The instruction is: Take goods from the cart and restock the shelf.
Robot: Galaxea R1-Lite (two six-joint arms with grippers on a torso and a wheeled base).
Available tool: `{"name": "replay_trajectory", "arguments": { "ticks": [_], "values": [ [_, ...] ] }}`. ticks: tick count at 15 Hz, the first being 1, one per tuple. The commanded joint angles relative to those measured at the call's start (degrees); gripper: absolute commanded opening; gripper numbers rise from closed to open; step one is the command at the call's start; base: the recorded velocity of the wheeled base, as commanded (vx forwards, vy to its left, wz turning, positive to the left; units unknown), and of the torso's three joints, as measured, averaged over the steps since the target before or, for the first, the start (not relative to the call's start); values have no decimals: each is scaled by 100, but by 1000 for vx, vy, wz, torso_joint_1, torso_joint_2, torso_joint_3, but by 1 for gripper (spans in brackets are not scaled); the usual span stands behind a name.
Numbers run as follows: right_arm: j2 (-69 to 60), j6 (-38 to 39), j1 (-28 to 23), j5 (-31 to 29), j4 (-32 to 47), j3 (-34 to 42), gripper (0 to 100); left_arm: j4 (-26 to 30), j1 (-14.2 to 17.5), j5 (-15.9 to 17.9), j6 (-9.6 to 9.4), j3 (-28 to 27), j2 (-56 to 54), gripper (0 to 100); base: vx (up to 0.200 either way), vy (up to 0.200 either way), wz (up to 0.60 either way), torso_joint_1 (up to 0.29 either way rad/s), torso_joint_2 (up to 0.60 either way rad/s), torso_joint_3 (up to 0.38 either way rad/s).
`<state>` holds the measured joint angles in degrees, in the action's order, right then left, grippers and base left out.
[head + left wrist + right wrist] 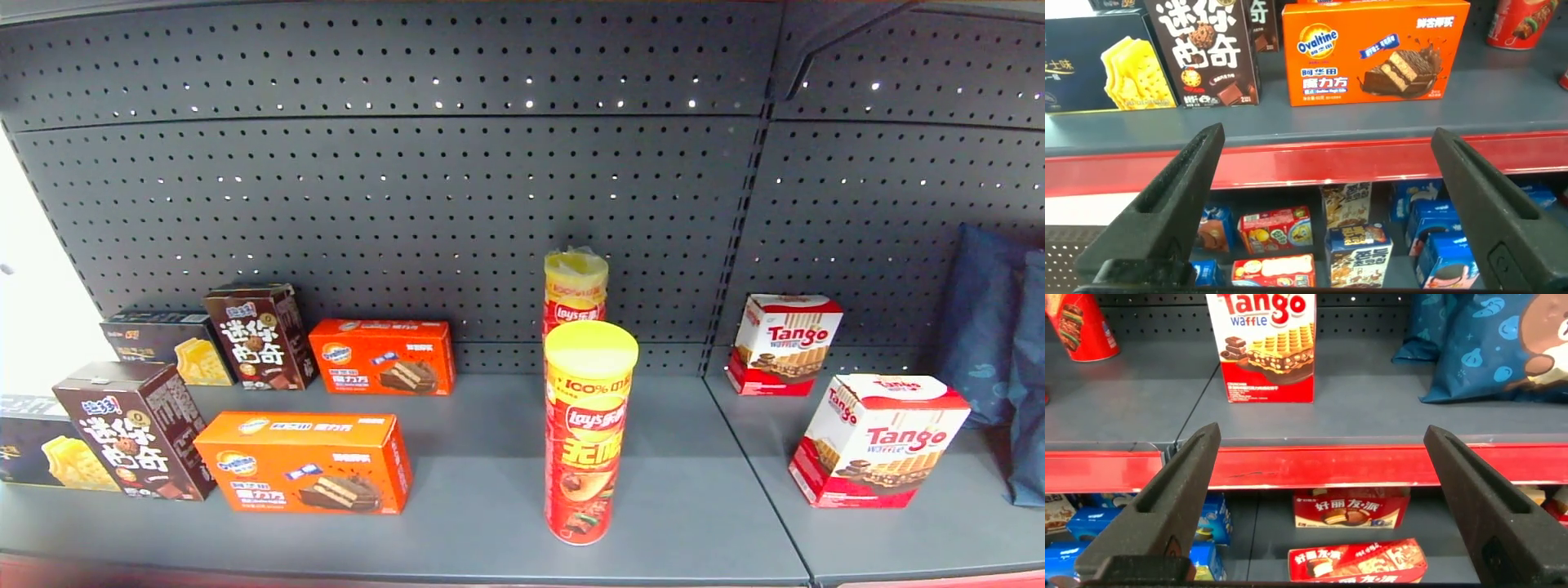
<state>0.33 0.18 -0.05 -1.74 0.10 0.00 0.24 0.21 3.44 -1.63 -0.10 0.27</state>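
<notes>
Grey shelf (pixel 490 465) holds chip cans (pixel 589 425) centrally and waffle boxes (pixel 878 441) at four o'clock, but my left hand (pixel 1327 135) and right hand (pixel 1323 431) gape empty (restocking pending, I judge).

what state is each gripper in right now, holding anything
Left gripper: open, holding nothing.
Right gripper: open, holding nothing.
</notes>
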Motion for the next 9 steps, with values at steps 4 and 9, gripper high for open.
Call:
{"name": "replay_trajectory", "arguments": {
  "ticks": [4, 9],
  "values": [
    [2, -1, -4, -1, -1, 0, 100, 2, 6, -124, -197, 10, 8, 100, 0, -50, 0, 3, 1, 2],
    [2, -1, -4, -1, -1, 0, 100, -7, -3, -159, 111, 10, 8, 100, 0, 0, 0, 0, 0, 0]
  ]
}}
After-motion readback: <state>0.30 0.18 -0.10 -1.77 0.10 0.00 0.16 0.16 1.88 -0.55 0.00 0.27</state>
